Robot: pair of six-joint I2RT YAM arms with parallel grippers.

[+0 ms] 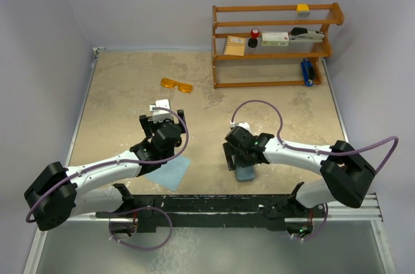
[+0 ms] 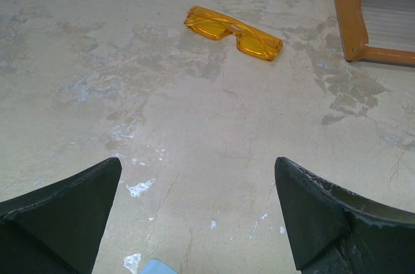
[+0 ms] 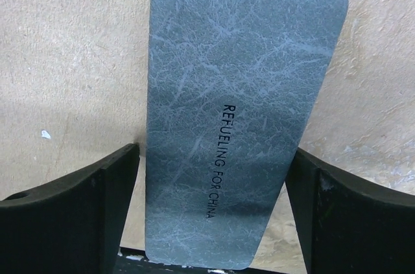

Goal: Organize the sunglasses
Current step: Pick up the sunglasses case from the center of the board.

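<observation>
The orange sunglasses (image 1: 177,85) lie folded on the table at the back middle. In the left wrist view the sunglasses (image 2: 233,32) lie ahead of my left gripper (image 2: 198,183), which is open and empty. In the top view the left gripper (image 1: 163,117) is a short way nearer than them. The blue-grey case (image 3: 240,105) lies closed on the table between the fingers of my right gripper (image 3: 213,183), which is open and straddles its middle. In the top view the case (image 1: 246,173) shows below the right gripper (image 1: 238,162).
A light blue cloth (image 1: 170,171) lies under my left arm; its corner (image 2: 150,267) shows in the left wrist view. A wooden shelf rack (image 1: 272,44) with small items stands at the back right; its foot (image 2: 353,21) is near the sunglasses.
</observation>
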